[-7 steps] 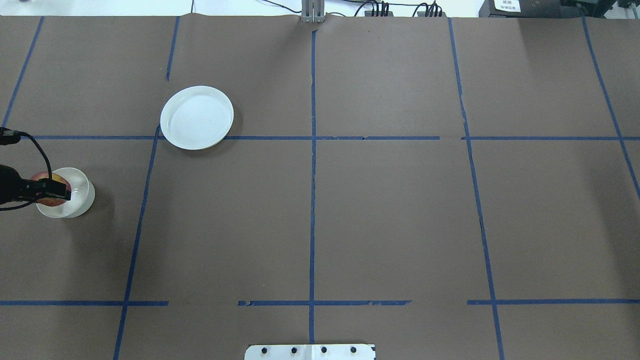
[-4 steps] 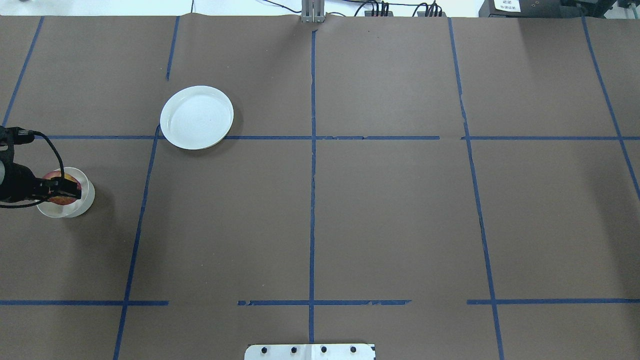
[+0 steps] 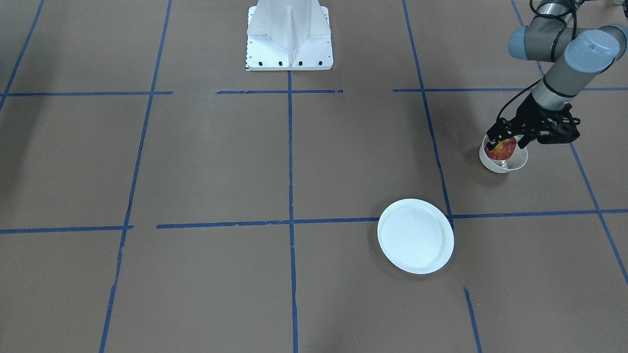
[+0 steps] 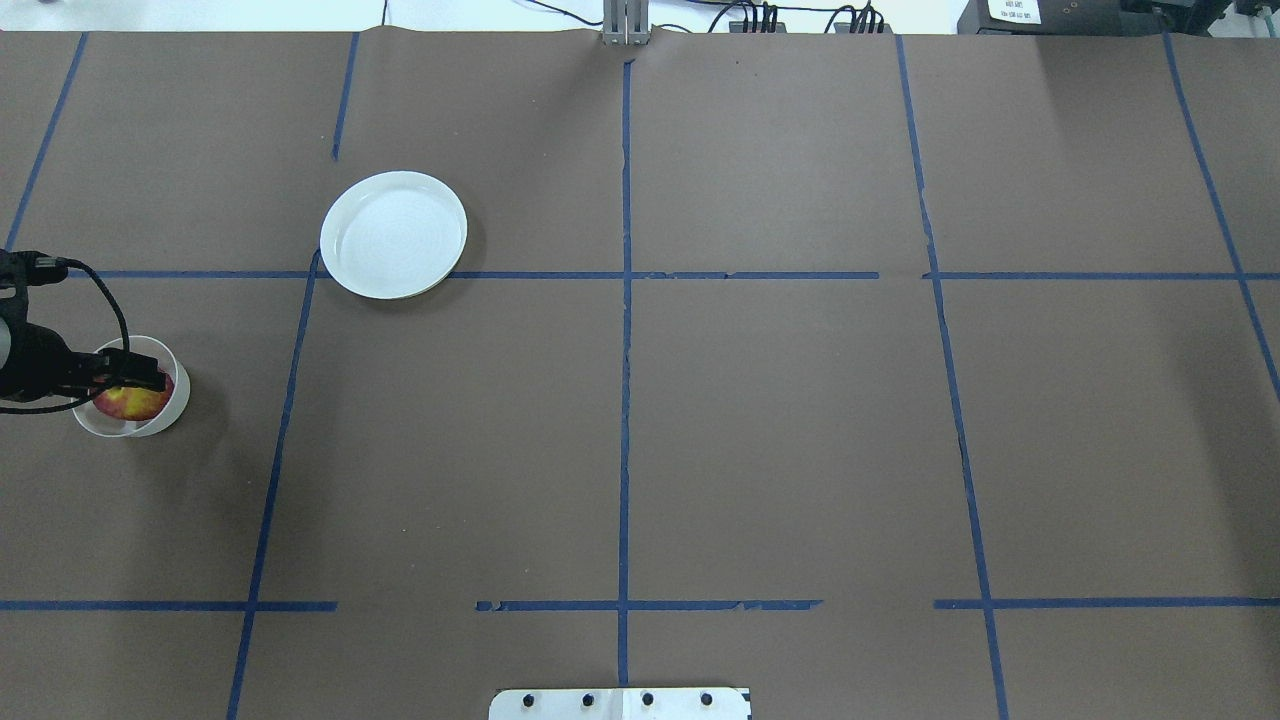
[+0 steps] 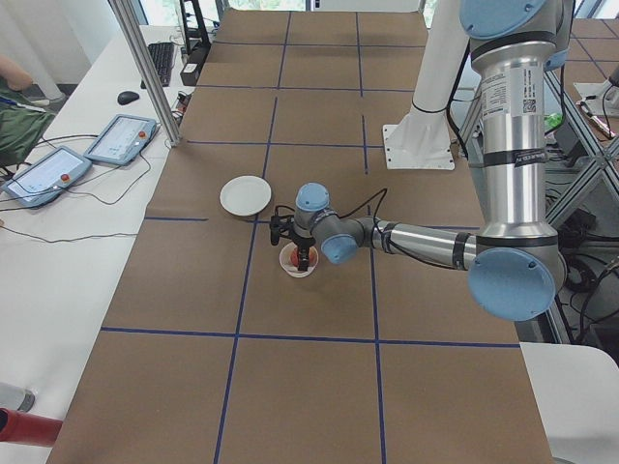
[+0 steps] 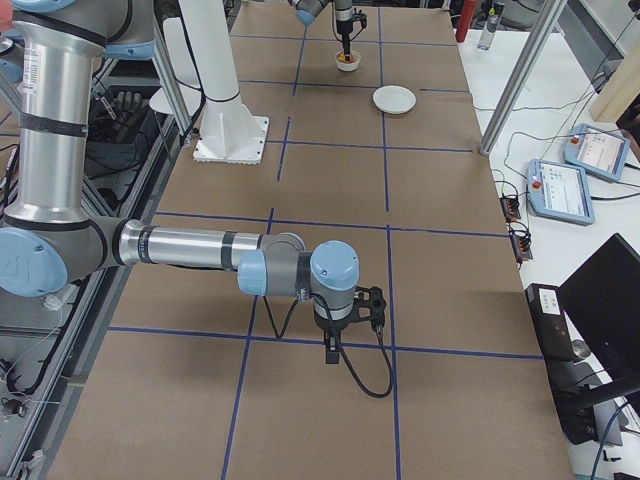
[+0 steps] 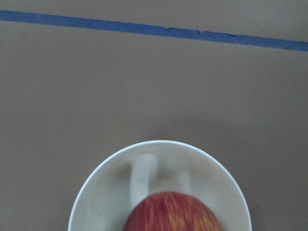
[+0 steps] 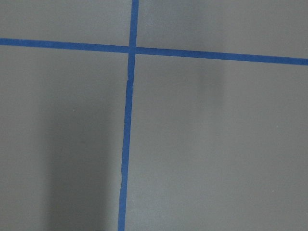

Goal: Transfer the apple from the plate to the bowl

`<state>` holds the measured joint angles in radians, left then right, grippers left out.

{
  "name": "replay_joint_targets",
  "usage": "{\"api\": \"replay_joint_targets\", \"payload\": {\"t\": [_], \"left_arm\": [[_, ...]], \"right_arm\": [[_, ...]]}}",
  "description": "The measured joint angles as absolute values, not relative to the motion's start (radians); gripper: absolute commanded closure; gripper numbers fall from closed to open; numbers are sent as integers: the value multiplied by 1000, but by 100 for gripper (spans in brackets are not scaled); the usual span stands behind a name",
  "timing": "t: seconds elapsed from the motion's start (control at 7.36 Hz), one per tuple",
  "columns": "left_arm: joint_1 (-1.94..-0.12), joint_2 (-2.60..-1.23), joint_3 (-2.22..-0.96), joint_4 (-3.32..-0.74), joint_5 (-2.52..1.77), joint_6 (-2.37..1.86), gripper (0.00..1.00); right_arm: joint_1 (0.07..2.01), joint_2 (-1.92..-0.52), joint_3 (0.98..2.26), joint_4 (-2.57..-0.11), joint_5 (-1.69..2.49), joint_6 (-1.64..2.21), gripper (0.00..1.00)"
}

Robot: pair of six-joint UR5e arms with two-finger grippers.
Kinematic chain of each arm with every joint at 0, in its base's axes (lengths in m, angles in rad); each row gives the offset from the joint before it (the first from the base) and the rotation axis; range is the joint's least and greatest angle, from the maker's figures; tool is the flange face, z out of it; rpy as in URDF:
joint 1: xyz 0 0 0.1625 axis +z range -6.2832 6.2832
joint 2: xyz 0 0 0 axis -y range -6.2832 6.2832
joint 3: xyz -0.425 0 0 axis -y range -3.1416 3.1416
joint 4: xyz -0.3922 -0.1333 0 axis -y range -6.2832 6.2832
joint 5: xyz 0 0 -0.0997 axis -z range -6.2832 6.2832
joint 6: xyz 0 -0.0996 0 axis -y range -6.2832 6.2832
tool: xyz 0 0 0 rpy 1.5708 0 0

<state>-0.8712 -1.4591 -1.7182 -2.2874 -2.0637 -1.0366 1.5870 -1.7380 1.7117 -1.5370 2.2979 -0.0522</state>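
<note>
Front view: left claw (image 3: 508, 138) spread over bowl (image 3: 492, 164); apple (image 3: 501, 148) inside bowl, below claw; plate (image 3: 416, 236) well apart.
Overhead: apple in bowl, claw above.
Left wrist: apple within bowl rim.
Right side: right claw (image 6: 331, 352) pointing down; spread or pressed together, cannot tell.

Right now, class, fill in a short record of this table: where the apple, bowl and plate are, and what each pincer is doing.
apple: inside the bowl
bowl: upright on the table, on the robot's left side
plate: bare, apart from the bowl, farther from the robot
left pincer: just over the bowl, open, a finger at each side of the apple's top
right pincer: above the table, far from both dishes; open or shut cannot be told
task state: apple off the plate, in the bowl
</note>
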Motion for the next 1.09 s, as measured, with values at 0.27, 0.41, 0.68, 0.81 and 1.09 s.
{"api": "replay_joint_targets", "payload": {"t": [0.27,0.41,0.68,0.81,1.09], "left_arm": [[-876,-1453,-1730,-2286,-2070,-1023,1],[-884,-1446,-1738,-2283,-2074,-985,1],[-995,-1434,-1747,-2238,-2104,-773,1],[-1095,-1437,-1748,-2165,-2137,-614,1],[-1289,-1456,-1750,-1974,-2171,-302,1]], "right_arm": [[1587,-1738,1711,-1537,2297,-52,0],[1587,-1738,1711,-1537,2297,-52,0],[1587,-1738,1712,-1537,2298,-52,0],[1587,-1738,1712,-1537,2298,-52,0],[1587,-1738,1712,-1537,2298,-52,0]]}}
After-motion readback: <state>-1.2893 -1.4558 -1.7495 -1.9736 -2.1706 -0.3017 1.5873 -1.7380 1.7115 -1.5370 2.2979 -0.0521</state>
